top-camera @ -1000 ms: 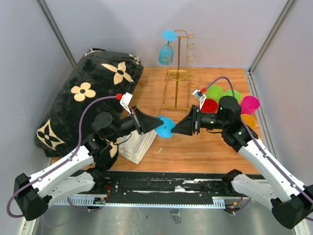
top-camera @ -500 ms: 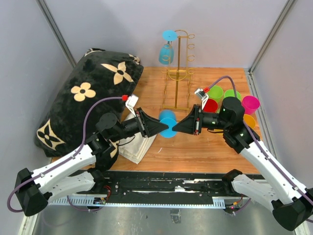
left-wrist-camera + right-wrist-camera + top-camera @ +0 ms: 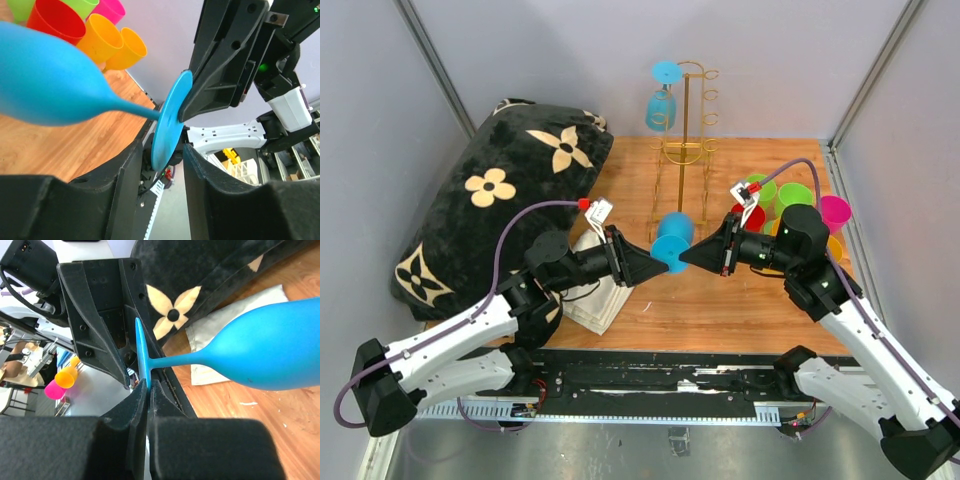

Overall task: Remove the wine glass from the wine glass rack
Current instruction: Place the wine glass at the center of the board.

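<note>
From the overhead view, my right pincer (image 3: 686, 256) and left pincer (image 3: 648, 268) meet tip to tip over the table. The wine glass (image 3: 672, 240) sits right at their tips, its bowl sticking out to the far side of both. It is well clear of the wine glass rack (image 3: 688, 150), which stands beyond the tips. A second wine glass (image 3: 659, 108) hangs upside down near the top of the rack, on its left side. So I count two glasses and one rack. I also count one black flowered pillow (image 3: 510, 180), one folded cloth (image 3: 600, 295) and six cups (image 3: 760, 188) behind the right wrist.

Through the left wrist camera, the left fingers stand partly apart. The glass's round foot (image 3: 167, 122) sits edge-on in the gap, and I see daylight on both sides, so nothing is gripped here. The stem (image 3: 132, 106) runs off to the left of the fingers towards the bowl. Six cups show in this view: two green, one red, one pink, two orange.

Through the right wrist camera, the right fingers are pinched tight on the rim of the foot. The stem lies crosswise to them and leads out to the bowl at the right. I judge the right arm alone carries the glass, and next the left fingers close on the foot and the right ones let go.
</note>
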You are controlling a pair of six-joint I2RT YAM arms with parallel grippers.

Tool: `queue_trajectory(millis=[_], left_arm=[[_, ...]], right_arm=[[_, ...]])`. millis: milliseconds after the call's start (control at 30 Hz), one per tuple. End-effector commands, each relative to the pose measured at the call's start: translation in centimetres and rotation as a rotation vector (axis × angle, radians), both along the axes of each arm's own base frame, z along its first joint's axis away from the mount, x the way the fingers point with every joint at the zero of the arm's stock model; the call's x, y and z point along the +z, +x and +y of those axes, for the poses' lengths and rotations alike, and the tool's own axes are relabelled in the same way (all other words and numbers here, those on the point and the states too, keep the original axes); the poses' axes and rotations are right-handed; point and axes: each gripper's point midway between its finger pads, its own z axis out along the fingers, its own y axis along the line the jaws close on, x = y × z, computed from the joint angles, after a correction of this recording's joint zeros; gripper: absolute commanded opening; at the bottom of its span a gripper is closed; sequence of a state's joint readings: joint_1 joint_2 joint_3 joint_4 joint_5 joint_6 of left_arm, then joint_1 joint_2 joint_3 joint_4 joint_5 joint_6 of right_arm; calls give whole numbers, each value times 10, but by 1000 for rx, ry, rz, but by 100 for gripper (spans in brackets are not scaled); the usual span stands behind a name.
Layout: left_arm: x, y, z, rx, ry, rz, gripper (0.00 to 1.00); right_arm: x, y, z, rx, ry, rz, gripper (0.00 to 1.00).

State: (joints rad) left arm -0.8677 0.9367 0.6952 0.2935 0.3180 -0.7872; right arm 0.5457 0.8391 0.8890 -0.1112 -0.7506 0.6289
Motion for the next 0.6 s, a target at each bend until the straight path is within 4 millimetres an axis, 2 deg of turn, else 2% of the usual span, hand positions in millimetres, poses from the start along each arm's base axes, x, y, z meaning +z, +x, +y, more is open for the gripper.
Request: queue_trajectory(millis=[0,133,300,567], left_arm=[[6,-4,8,21,12,-17,44],[16,-5,11,31,-13,-38,46],[20,-7,4,-2,-38,-36,46],[21,-11,-4,-56,-52,-37,23]], right_arm=[[18,1,-3,-35,20,-102,1],[21,-4,-2,-9,29,-107,1],[28,-14,0,51,50,-121,1],[31,-22,0,91,62,-137,1]])
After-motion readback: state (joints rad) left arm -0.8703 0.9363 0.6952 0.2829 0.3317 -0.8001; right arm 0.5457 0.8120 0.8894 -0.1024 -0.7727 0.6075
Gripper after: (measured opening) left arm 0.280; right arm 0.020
